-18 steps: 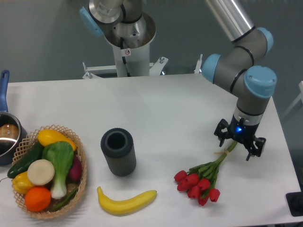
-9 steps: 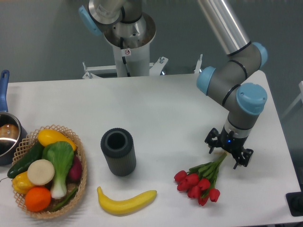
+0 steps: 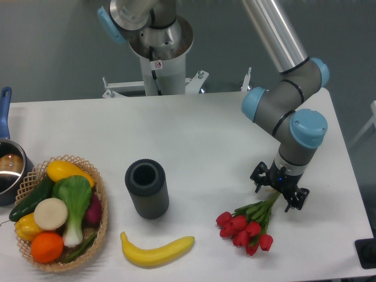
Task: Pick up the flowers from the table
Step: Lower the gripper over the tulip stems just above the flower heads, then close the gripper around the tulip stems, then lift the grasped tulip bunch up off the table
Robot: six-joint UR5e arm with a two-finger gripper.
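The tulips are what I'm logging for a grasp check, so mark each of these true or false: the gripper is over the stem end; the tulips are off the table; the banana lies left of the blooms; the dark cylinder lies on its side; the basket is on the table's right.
1. The gripper is over the stem end of the tulips. True.
2. The tulips are off the table. False: they lie on it.
3. The banana lies left of the blooms. True.
4. The dark cylinder lies on its side. False: it stands upright.
5. The basket is on the right. False: left.
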